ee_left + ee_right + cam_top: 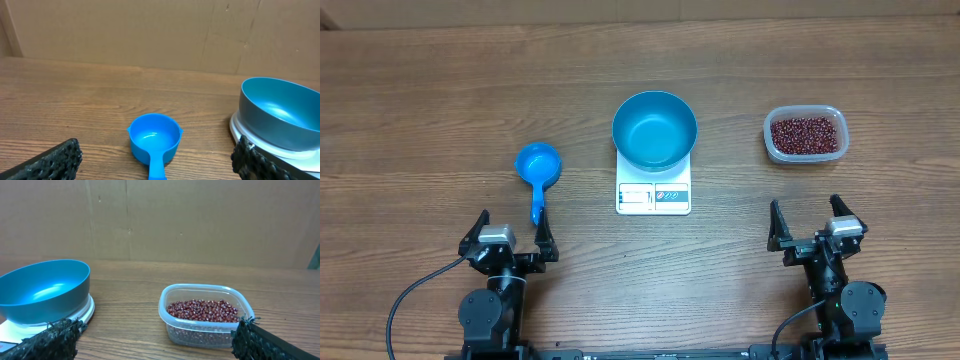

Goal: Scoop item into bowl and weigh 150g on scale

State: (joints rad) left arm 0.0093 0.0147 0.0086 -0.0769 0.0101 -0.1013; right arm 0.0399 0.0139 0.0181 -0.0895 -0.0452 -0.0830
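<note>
Wooden table, scale label illegible.

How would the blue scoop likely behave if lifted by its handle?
The scoop looks like moulded plastic, so probably stiff and light. Its narrow, glossy handle may slip or twist in a pinch. Sitting empty, it should slide easily if nudged.

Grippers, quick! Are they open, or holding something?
Left gripper: open, holding nothing.
Right gripper: open, holding nothing.
</note>
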